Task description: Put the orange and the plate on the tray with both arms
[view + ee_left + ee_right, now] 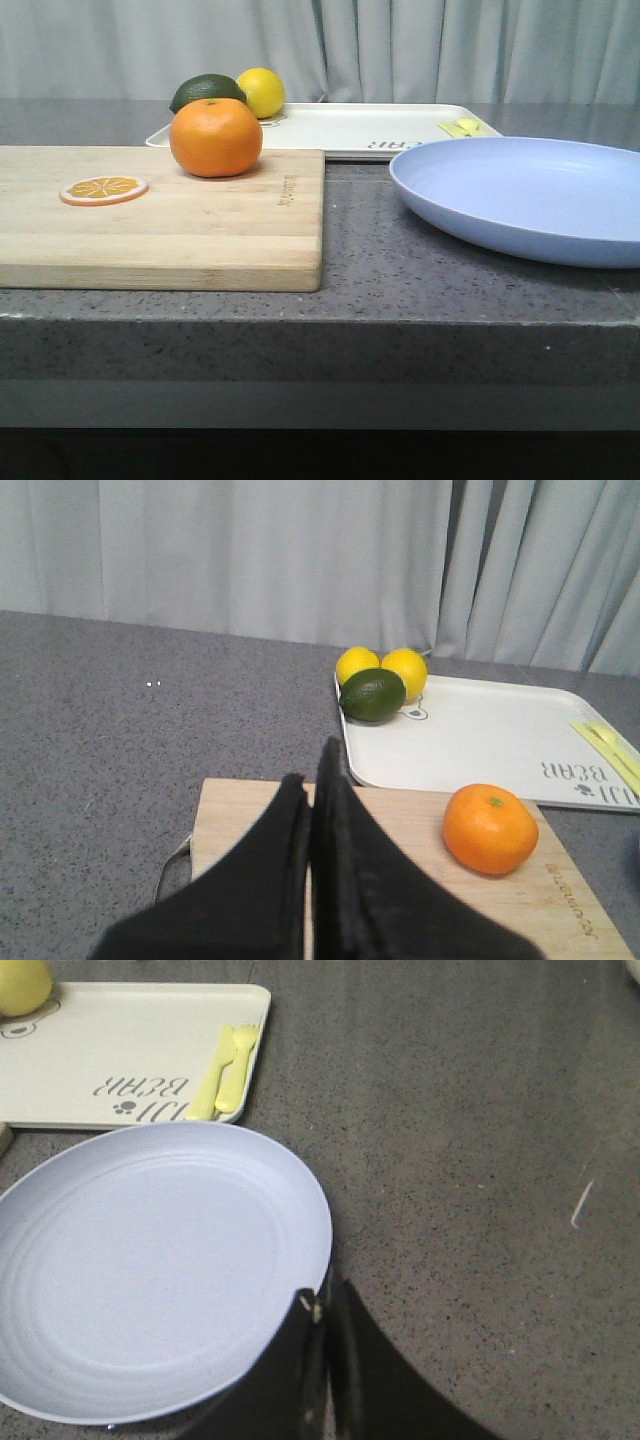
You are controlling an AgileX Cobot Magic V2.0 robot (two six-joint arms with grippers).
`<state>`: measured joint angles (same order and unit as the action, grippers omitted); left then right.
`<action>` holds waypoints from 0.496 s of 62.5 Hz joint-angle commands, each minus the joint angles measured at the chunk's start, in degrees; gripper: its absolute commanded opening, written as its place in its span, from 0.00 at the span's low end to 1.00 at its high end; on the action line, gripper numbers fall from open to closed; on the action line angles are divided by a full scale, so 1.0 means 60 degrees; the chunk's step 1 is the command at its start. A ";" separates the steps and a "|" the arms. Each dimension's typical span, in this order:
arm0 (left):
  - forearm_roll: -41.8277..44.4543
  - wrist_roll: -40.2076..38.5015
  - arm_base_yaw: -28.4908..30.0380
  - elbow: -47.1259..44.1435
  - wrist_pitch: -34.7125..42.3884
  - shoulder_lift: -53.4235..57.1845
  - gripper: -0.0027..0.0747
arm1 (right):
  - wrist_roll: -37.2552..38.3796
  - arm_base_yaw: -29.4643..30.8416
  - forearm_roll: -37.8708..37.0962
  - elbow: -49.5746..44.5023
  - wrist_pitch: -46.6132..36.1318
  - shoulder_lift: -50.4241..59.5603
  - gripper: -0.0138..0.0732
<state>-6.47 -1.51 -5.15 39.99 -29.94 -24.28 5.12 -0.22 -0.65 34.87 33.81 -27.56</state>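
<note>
The orange (215, 137) sits on the far part of a wooden cutting board (170, 230); it also shows in the left wrist view (490, 828). The pale lavender-blue plate (530, 195) lies on the counter at the right, in front of the cream-white tray (350, 130). My left gripper (315, 770) is shut and empty over the board, apart from the orange. My right gripper (326, 1295) is shut, its tips at the rim of the plate (150, 1260), with nothing seen between them. Neither gripper shows in the front view.
An orange slice (103, 189) lies on the board's left part. Two lemons (262, 92) and a dark green avocado (205, 92) sit at the tray's left end. Yellow cutlery (228, 1070) lies at its right end. Grey curtains hang behind the counter.
</note>
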 commanded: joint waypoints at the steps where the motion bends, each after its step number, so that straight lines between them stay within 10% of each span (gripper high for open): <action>1: -0.0033 -0.0031 0.0000 0.0231 0.0596 -0.0295 0.22 | -0.0234 0.0056 -0.0126 0.0322 -0.0435 -0.0143 0.34; 13: -0.0033 0.0059 0.0000 0.0252 0.0412 -0.0574 0.70 | -0.0361 0.0056 -0.0126 0.0322 0.0060 -0.0143 0.79; 31: -0.0051 0.0595 -0.0356 0.0312 0.0124 -0.1438 0.75 | -0.0703 -0.0255 -0.0117 0.0941 0.1156 -0.0302 0.84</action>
<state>-6.34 1.42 -5.46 39.99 -33.05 -30.82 2.23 -0.82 -0.65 37.45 42.23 -28.05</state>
